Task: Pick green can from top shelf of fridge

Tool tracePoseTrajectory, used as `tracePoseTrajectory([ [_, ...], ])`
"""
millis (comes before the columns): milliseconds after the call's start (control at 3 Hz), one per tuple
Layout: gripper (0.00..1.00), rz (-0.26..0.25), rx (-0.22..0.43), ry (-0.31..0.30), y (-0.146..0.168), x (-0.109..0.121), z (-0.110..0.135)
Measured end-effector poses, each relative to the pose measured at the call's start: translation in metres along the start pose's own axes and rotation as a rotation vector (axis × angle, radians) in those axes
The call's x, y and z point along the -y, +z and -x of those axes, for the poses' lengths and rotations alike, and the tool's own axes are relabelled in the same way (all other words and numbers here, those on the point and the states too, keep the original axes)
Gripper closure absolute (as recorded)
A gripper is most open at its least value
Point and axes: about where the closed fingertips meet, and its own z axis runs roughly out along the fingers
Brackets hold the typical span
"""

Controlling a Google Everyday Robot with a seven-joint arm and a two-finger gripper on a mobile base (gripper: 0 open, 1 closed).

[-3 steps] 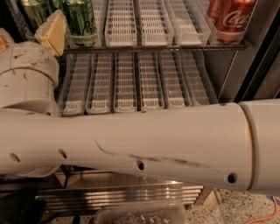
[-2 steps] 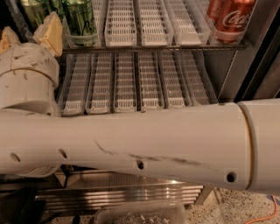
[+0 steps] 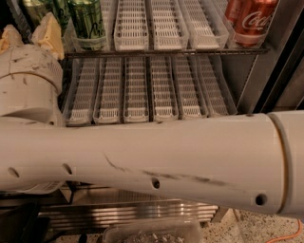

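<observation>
A shiny green can (image 3: 88, 21) stands at the left front of the top shelf (image 3: 166, 51), in a white slotted tray. More green cans (image 3: 58, 12) stand beside and behind it, partly cut off by the frame's top edge. My gripper (image 3: 27, 35) is at the upper left, in front of the shelf edge and just left of the green can. Its cream fingertips (image 3: 48, 31) stand apart with nothing between them. My thick white arm (image 3: 156, 161) crosses the whole lower view.
A red Coca-Cola can (image 3: 249, 19) stands at the shelf's right end. Rows of white slotted trays (image 3: 137, 90) fill the rack below. The dark fridge door frame (image 3: 280, 61) runs down the right. A stainless-steel base (image 3: 133, 209) and a clear container (image 3: 152, 235) lie at the bottom.
My gripper has stayed in place beside the green can. The cans and trays have not moved.
</observation>
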Motion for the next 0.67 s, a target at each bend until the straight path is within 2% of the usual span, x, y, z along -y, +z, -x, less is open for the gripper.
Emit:
tracePoseTrajectory([
  [333,0.33,0.000,0.000,0.000,0.0001,0.0000,0.0000],
  [667,0.33,-0.002,-0.011,0.013,0.0087,0.0012,-0.0026],
])
